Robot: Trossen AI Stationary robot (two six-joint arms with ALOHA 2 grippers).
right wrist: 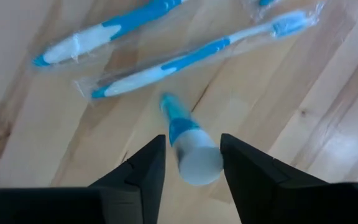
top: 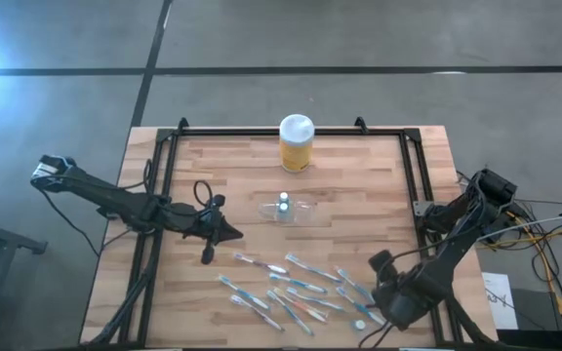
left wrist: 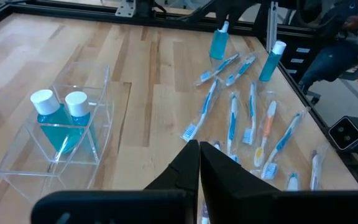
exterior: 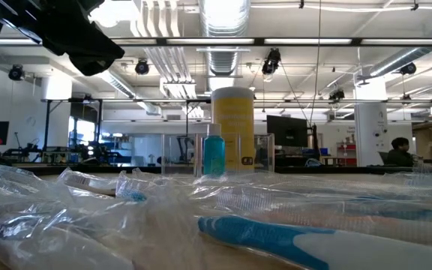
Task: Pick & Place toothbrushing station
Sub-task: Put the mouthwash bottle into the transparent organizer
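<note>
The small see-through plastic holder stands upright near the middle of the light wooden slatted table, long axis across the table, with two blue white-capped tubes inside. Beyond the table is an open workroom with ceiling ducts, where a seated person shows far off. The right gripper, well apart from the holder at the near right corner, stands part-open astride a small blue white-capped tube beside wrapped blue-and-white toothbrushes, gripping nothing; the left gripper is closed and empty, left of the holder.
</note>
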